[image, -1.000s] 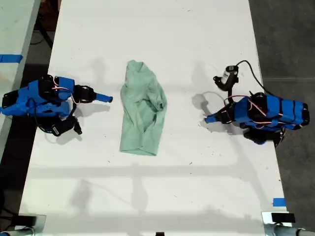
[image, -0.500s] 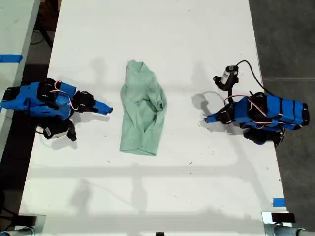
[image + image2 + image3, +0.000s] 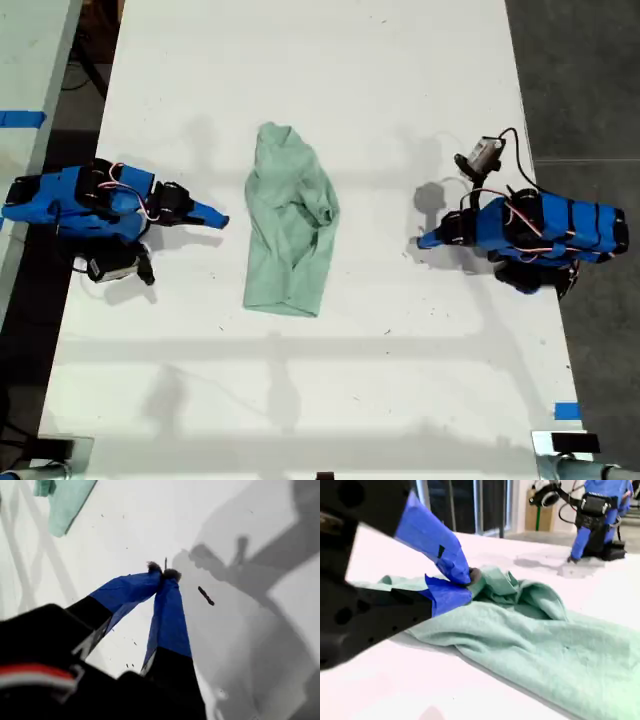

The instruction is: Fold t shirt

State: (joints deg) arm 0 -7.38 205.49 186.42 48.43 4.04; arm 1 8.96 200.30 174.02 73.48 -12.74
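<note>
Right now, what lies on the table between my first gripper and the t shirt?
Only bare white table with a few tiny dark specks. The first wrist view shows it: my first gripper is apart from the t shirt.

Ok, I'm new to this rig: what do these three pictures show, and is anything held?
The big picture looks down on a white table with two blue arms. Between them lies the crumpled mint-green t shirt. The other two pictures come from cameras riding on the arms. My first claw, on the exterior view's right, is closed over bare table. My second claw, on the exterior view's left, is closed just short of the shirt. Neither holds anything.
</note>
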